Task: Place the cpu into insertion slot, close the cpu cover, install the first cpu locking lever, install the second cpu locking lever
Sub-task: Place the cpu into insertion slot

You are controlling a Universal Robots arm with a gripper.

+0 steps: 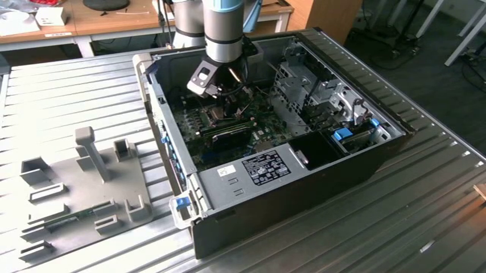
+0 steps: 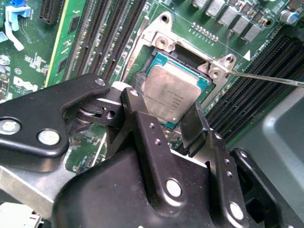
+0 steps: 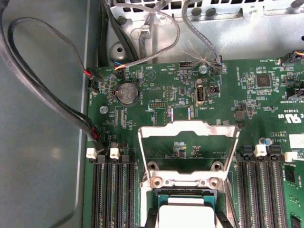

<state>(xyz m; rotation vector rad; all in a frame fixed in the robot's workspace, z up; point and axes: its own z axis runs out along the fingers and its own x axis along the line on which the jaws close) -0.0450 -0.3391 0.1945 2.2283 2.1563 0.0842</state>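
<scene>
The cpu (image 2: 164, 95), a square chip with a dull silver top, sits between the two black fingers (image 2: 137, 111) of my gripper (image 2: 166, 102), which is shut on its edges. It is held right at the insertion slot (image 2: 190, 56), whose silvery border (image 3: 185, 182) lies just past the chip (image 3: 186, 213). Hinged open, the cpu cover (image 3: 187, 127) stands clear of the slot as a shiny frame. A thin locking lever rod (image 2: 266, 78) sticks out beside the slot. In the exterior view my gripper (image 1: 220, 105) reaches down into the open computer case (image 1: 251, 187).
Long black memory slots (image 3: 111, 190) flank the socket on both sides. Black cables (image 3: 52, 99) run along the case wall. A metal drive cage (image 1: 304, 85) rises at the exterior view's right. A grey fixture plate (image 1: 83, 182) lies on the table at its left.
</scene>
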